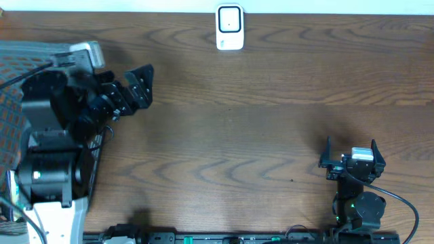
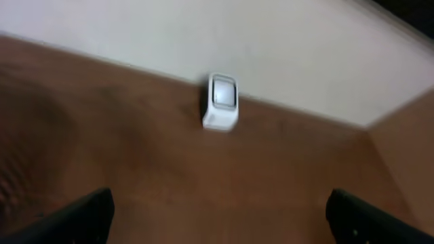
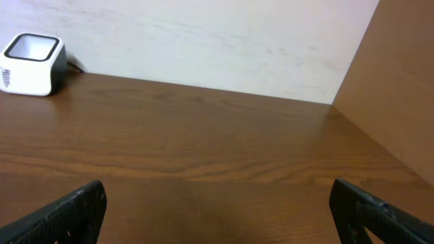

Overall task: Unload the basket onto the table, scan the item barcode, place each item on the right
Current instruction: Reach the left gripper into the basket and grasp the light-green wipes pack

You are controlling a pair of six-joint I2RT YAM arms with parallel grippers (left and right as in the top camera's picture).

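Standing upright against the white wall (image 3: 203, 41), a white barcode scanner (image 1: 230, 28) is seen at the top centre of the overhead frame, on the far edge of the wooden table (image 1: 237, 135). It is also shown just above the middle of the left wrist frame (image 2: 221, 102) and in the upper left corner of the right wrist frame (image 3: 32, 64), its window turned up and forward.

The left gripper (image 1: 144, 87) is found in the upper left of the overhead frame, well apart from the scanner, its jaws spread wide and nothing held between them (image 2: 220, 224).

The right gripper (image 1: 350, 146) is placed at the lower right, likewise released and empty (image 3: 220, 217).

A brown panel (image 3: 393, 81) is seen along the right edge of the right wrist frame.
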